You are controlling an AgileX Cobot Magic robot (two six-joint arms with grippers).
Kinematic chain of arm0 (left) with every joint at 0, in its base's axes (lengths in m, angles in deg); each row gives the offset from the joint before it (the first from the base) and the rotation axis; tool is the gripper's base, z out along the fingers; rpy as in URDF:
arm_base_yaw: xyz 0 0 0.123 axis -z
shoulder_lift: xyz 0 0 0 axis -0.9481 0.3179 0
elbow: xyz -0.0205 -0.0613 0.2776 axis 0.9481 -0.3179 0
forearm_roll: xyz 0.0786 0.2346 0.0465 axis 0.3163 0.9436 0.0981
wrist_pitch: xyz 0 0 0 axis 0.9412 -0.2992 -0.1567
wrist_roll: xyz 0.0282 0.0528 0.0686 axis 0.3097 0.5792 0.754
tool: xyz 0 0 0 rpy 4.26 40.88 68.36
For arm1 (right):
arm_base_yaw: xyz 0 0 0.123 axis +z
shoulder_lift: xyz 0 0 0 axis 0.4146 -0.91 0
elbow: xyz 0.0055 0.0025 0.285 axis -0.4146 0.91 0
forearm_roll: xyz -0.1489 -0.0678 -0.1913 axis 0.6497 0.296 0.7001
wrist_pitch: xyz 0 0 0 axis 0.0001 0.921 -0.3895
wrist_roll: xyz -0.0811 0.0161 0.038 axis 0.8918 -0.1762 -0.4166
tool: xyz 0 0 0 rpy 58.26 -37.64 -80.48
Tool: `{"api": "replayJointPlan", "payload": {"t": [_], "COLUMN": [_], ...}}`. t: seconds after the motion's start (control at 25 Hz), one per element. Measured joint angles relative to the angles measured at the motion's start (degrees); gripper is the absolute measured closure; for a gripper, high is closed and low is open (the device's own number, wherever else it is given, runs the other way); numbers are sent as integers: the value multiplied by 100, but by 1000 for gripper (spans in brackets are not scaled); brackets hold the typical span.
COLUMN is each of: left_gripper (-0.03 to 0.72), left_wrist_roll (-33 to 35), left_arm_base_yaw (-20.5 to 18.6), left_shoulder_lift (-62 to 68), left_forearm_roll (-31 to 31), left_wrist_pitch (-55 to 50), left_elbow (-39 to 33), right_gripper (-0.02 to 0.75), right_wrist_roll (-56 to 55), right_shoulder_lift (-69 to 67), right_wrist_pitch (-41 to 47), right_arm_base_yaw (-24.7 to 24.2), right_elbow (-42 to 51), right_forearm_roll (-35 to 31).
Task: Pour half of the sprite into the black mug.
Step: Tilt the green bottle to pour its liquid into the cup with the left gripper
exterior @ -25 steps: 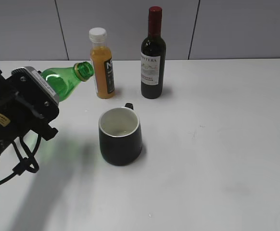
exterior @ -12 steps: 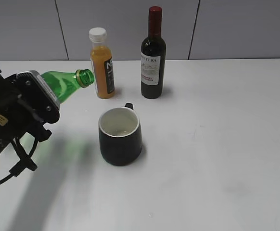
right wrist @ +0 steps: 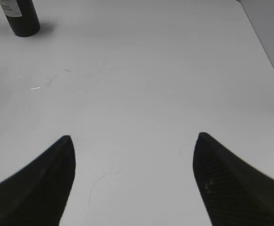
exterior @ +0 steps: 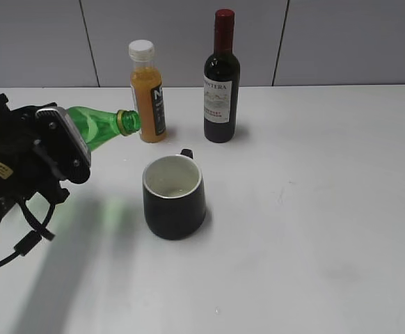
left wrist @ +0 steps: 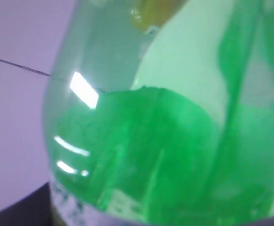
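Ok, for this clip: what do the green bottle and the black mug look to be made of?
The green bottle: thin translucent plastic, glossy. Light passes through it, and the left wrist view shows sharp window glints on its wall. The black mug: probably ceramic, matte black outside with a smooth white interior and a thick rounded rim; the look alone cannot rule out coated metal.

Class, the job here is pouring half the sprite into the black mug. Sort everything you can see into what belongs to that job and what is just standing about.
Belongs to the job:
- sprite bottle, tilted, uncapped, held by the left hand
- black mug, upright on the table
- left hand

Just standing about:
- orange juice bottle
- wine bottle
- right hand, open over bare table
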Motion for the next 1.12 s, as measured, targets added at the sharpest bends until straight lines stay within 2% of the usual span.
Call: {"api": "replayJointPlan", "payload": {"t": [0.24, 1.12], "left_gripper": [214, 215], "left_wrist_roll": [526, 1694], "left_arm_base_yaw": [0, 0], "left_shoulder_lift": [0, 0], "left_forearm_roll": [-88, -165], "left_wrist_pitch": [-6, 31], "left_elbow": [87, 294], "right_gripper": [148, 148], "right_wrist_roll": [0, 0], "right_shoulder_lift": [0, 0], "right_wrist_pitch": [0, 0], "right_arm_base_yaw": [0, 0], "right_elbow": [0, 0], "right_forearm_roll": [0, 0]}}
